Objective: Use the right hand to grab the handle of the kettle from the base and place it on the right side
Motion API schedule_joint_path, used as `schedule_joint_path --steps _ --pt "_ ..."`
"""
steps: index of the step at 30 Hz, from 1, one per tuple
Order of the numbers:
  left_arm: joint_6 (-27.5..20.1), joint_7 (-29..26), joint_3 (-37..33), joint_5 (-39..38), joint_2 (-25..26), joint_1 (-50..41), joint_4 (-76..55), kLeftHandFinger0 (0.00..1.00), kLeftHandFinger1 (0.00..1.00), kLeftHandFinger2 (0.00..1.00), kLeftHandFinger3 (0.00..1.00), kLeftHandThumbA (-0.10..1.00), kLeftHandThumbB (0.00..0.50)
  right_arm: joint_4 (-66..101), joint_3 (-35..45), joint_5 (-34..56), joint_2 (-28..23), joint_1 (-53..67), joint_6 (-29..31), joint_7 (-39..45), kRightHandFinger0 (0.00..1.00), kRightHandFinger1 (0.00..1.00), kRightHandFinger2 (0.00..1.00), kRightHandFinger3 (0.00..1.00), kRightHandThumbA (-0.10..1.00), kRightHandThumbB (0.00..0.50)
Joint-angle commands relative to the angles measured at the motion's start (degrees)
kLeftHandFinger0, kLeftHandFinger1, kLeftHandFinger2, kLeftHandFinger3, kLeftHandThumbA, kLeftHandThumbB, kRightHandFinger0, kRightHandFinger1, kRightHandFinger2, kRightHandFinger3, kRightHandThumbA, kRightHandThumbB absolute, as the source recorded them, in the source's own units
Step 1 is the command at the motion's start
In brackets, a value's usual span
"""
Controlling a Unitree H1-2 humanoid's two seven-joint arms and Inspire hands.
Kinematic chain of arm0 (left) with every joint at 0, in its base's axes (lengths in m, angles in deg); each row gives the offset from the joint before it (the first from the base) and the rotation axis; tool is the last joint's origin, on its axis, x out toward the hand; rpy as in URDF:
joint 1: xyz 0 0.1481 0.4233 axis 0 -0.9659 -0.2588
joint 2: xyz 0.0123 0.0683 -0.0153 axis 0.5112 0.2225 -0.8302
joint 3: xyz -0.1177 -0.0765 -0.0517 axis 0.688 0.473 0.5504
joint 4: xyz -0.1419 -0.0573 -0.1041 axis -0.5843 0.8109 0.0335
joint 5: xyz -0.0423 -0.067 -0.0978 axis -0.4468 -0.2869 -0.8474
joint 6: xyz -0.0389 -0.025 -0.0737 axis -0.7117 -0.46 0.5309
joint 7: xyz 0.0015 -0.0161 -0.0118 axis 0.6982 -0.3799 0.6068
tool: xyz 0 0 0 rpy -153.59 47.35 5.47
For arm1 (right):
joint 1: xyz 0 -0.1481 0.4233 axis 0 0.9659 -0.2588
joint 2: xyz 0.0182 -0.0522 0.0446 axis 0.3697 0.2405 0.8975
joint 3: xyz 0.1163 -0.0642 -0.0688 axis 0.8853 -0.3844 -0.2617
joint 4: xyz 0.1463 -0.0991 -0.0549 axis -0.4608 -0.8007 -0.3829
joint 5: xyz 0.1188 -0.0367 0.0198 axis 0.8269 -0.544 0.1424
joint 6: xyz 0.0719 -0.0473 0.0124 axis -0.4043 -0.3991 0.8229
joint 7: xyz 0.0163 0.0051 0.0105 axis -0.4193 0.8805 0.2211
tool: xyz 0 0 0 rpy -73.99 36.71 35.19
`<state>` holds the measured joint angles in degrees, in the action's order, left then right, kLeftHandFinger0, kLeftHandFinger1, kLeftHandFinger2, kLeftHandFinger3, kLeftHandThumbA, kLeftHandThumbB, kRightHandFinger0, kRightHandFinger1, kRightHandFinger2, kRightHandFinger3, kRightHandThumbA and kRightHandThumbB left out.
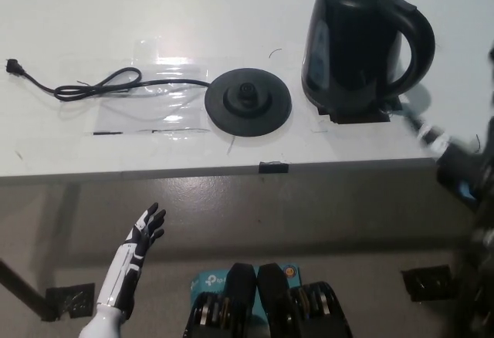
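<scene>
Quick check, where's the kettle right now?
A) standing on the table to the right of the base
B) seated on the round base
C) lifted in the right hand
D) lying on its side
A: the kettle stands upright on the table, apart from and right of the bare round base; the blurred right hand is off its handle, near the table edge.
</scene>
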<state>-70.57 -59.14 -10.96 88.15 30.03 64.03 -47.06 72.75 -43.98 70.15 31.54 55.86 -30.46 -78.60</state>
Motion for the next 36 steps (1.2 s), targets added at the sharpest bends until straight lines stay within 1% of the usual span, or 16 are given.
schedule_joint_path --steps 1,2,4,6,8,9,10,12,20,21,24,26,29,36 --pt "-2.2 0.3 0.0 0.6 1.0 1.4 -1.2 1.00 1.00 1.00 1.00 1.00 0.500 0.0 -6.0 -8.9 1.7 4.8 4.8 -1.5 1.00 1.00 1.00 1.00 1.00 0.346" --pt "-2.2 0.3 -0.3 0.8 0.9 1.3 -1.2 1.00 1.00 1.00 1.00 1.00 0.500 -3.3 -6.7 -9.1 2.2 6.2 4.8 -0.2 1.00 1.00 1.00 1.00 1.00 0.332" --pt "-2.2 -0.8 -0.9 2.4 0.5 1.0 -1.3 1.00 1.00 1.00 1.00 1.00 0.500 -11.7 -8.5 -11.2 1.8 7.3 4.8 -1.0 1.00 1.00 1.00 1.00 1.00 0.267" --pt "-2.2 -0.9 -0.9 2.7 0.8 0.9 -1.6 1.00 1.00 1.00 1.00 1.00 0.500 -16.0 -9.7 -10.3 1.1 7.0 4.8 -0.2 1.00 1.00 1.00 1.00 1.00 0.254" --pt "-2.2 -0.5 -0.5 2.0 0.9 0.9 -1.6 1.00 1.00 1.00 1.00 1.00 0.500 -18.7 -10.4 -10.2 0.0 6.7 4.1 1.1 1.00 1.00 1.00 1.00 1.00 0.251" --pt "-2.2 -0.5 -0.6 2.3 0.9 0.9 -1.5 1.00 1.00 1.00 1.00 1.00 0.500 -18.8 -10.5 -9.8 -0.3 6.9 3.7 1.4 1.00 1.00 1.00 1.00 1.00 0.259" --pt "-2.2 -0.5 -0.7 2.4 0.8 1.0 -1.3 1.00 1.00 1.00 1.00 1.00 0.500 -18.6 -10.5 -9.2 -0.6 7.1 2.8 1.8 1.00 1.00 1.00 1.00 1.00 0.280" --pt "-2.2 -0.3 -0.8 2.4 0.6 1.6 -0.6 1.00 1.00 1.00 1.00 1.00 0.500 -18.6 -10.3 -8.8 -1.0 7.1 2.8 1.6 1.00 1.00 1.00 1.00 1.00 0.284" --pt "-2.2 0.3 -1.2 1.3 0.1 -0.7 -1.4 1.00 1.00 1.00 1.00 1.00 0.500 -17.5 -10.4 -9.8 -2.0 9.6 2.1 1.5 1.00 1.00 1.00 1.00 1.00 0.282" --pt "-2.2 0.3 -1.3 1.2 0.0 -1.2 -1.5 1.00 1.00 1.00 1.00 1.00 0.500 -17.5 -10.2 -9.8 -2.2 10.0 2.5 1.5 1.00 1.00 1.00 1.00 1.00 0.267" --pt "-2.2 0.2 -1.1 0.6 -0.4 -1.7 -1.5 1.00 1.00 1.00 1.00 1.00 0.500 -17.2 -9.8 -9.4 -2.8 10.3 2.7 1.6 1.00 1.00 1.00 1.00 1.00 0.265" --pt "-2.2 -0.1 -1.1 1.0 -0.4 -1.3 -1.5 1.00 1.00 1.00 1.00 1.00 0.500 -17.2 -9.2 -8.9 -3.0 10.1 2.3 1.4 1.00 1.00 1.00 1.00 1.00 0.282" --pt "-2.2 -0.5 -1.0 1.4 -0.5 -0.8 -1.2 1.00 1.00 1.00 1.00 1.00 0.500 -17.0 -8.7 -8.1 -3.5 9.7 2.0 1.6 1.00 1.00 1.00 1.00 1.00 0.264" --pt "-2.2 -1.0 -0.3 1.4 -0.5 0.3 -1.3 1.00 1.00 1.00 1.00 1.00 0.500 -17.2 -8.2 -7.4 -4.0 8.0 1.4 2.4 1.00 1.00 1.00 1.00 1.00 0.269"
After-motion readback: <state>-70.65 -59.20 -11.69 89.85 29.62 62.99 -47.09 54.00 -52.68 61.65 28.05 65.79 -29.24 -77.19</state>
